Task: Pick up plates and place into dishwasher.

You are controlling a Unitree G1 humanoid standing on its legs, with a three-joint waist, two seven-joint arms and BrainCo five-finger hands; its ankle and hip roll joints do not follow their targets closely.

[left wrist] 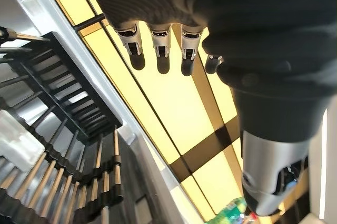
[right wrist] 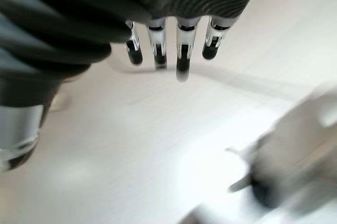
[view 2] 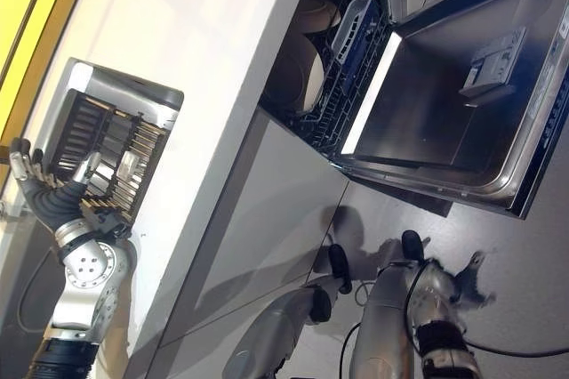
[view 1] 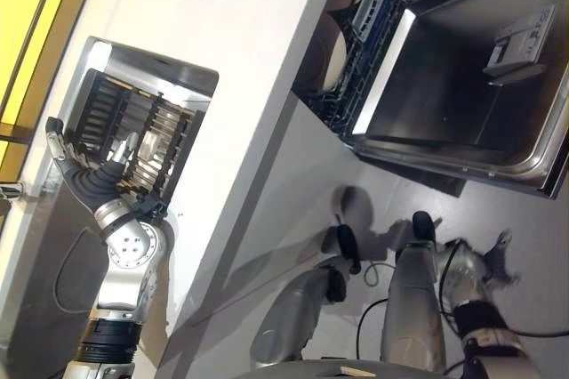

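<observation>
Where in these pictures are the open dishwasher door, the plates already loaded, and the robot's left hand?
dishwasher door (view 1: pixel 444 85), left eye view: bare steel inner face.
plates (view 1: pixel 327 52), left eye view: face of the large tan plate in the rack.
left hand (view 1: pixel 89 179), left eye view: dark ribbed palm cover.

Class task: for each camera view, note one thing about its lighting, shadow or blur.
Eye views: dark shadows on the grey floor, glare on the open steel dishwasher door. Left wrist view: open left hand dark against bright yellow panels. Right wrist view: blurred, washed-out white behind the open right hand.
</observation>
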